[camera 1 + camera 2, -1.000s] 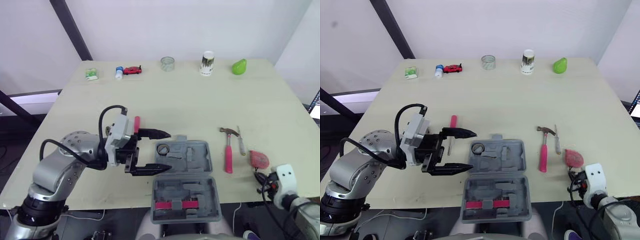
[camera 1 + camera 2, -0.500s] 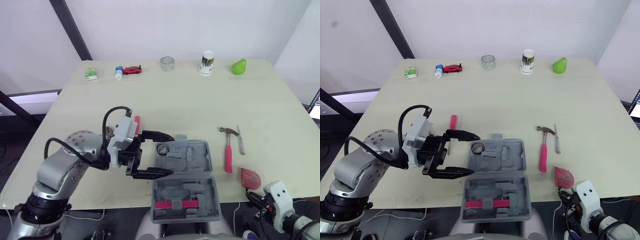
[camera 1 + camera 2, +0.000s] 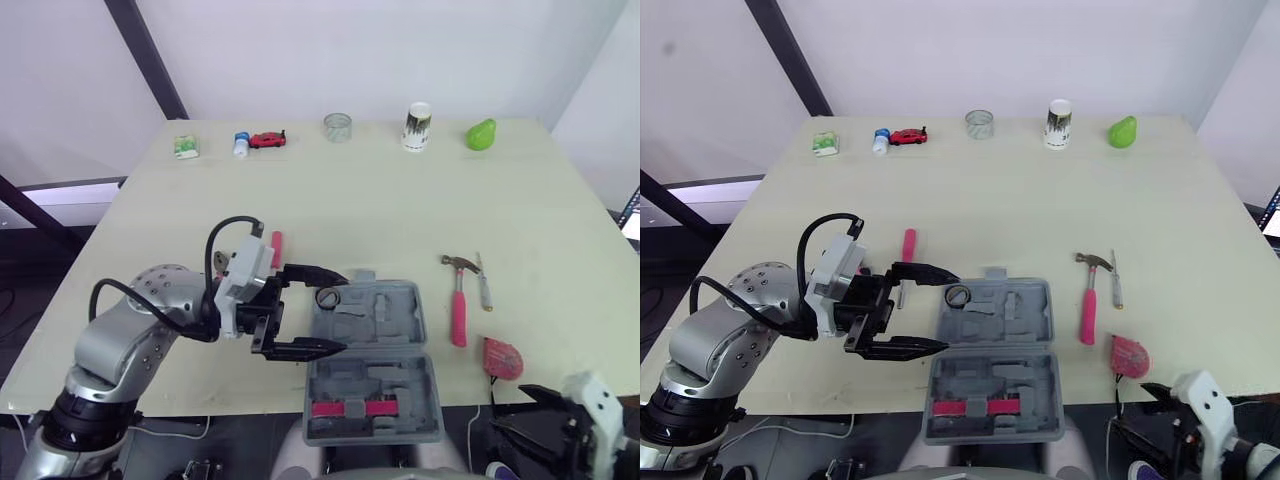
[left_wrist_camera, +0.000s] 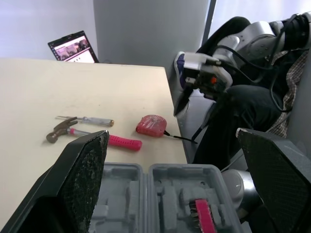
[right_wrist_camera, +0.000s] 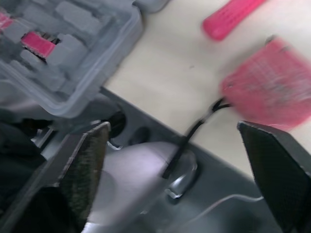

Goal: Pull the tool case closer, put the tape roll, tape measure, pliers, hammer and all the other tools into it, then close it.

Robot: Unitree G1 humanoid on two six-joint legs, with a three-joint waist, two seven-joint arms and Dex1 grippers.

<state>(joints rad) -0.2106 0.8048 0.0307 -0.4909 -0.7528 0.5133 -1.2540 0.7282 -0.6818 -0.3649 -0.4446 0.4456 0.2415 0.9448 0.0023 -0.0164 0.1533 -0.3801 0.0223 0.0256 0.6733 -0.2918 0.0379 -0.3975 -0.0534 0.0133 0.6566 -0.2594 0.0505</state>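
Fingertips (image 4: pixel 85 184) apart on both. Straddling grey moulded-plastic tool case (image 3: pixel 400 302) edge with left gripper (image 3: pixel 342 309); hanging right gripper (image 5: pixel 172 128) short of rounded red tape measure (image 3: pixel 502 358).

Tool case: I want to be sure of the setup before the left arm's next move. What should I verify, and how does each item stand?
1. Grey plastic tool case open: ok.
2. Left gripper open at the case's side: ok.
3. Black tape roll inside the case: ok.
4. Pink-handled hammer and red tape measure packed: not ok, both lie on the cream table.
5. Right gripper open, clear of the tools: ok.
6. Pliers located: cannot tell.
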